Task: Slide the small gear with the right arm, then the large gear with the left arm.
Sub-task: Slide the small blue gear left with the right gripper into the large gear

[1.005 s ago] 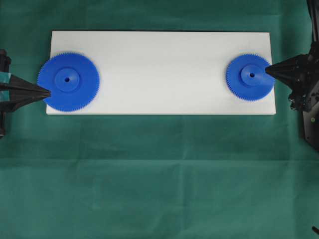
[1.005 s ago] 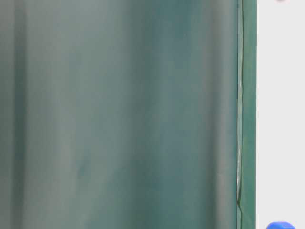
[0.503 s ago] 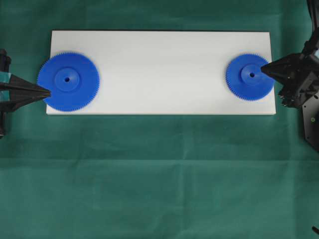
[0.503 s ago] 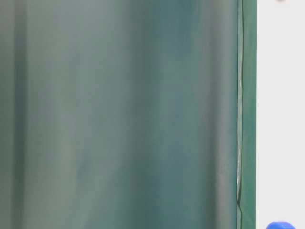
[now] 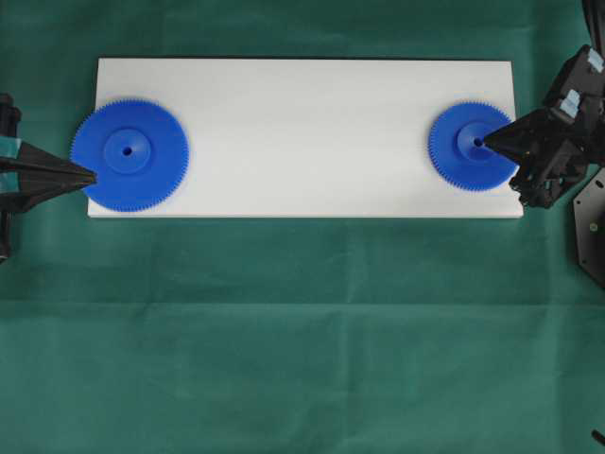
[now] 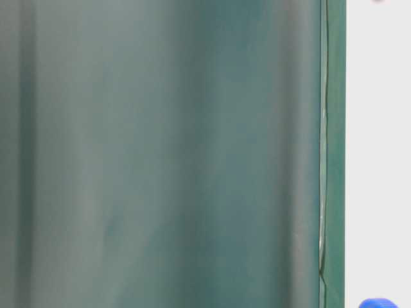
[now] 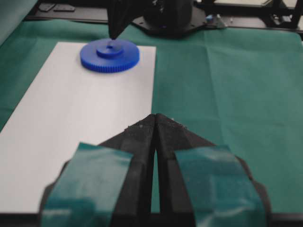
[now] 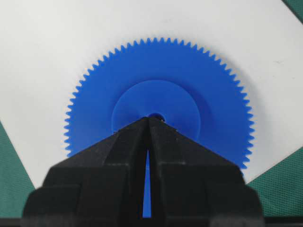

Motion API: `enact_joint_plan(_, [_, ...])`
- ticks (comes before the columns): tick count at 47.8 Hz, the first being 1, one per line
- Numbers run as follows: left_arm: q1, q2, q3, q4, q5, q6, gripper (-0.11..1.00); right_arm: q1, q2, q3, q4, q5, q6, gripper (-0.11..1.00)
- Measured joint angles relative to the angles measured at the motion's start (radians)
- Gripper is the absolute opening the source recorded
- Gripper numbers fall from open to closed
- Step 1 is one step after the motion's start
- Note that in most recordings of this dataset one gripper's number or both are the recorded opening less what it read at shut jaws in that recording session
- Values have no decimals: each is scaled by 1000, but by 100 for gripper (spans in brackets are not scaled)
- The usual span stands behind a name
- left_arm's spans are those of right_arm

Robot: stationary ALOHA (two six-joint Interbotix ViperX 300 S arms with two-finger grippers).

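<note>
Inventory of items on the green cloth-covered surface [image 5: 302, 331]:

White rectangular board [image 5: 302, 132]: lies flat across the upper middle of the overhead view, long axis running 9 to 3 o'clock.

Small blue plastic toothed gear with raised round hub and centre hole [image 5: 475, 147]: flat on the board at its 3 o'clock end, teeth close to the board's edge.

Large blue plastic toothed gear, wider, same hub form [image 5: 129, 155]: flat at the board's 9 o'clock end, its rim overhanging the board's edge slightly.

Right all-black pointed pincer [image 5: 488, 143]: fingers drawn together, a thin slit between them in its wrist view, holding nothing; tip sits over the small gear's hub, at the centre hole.

Left black pincer with teal patches [image 5: 92, 174]: fingers pressed together, holding nothing; tip at the large gear's rim, at 8 o'clock of it.
</note>
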Motion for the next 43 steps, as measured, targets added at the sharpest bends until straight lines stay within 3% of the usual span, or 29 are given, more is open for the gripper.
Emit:
enact_joint_plan(20, [0,0,2,0,0,0,0,-17,144,-29,0,-67,-3,50])
enact_joint_plan(43, [0,0,6,0,0,0,0,-20,164,-32,0,-61,-3,50])
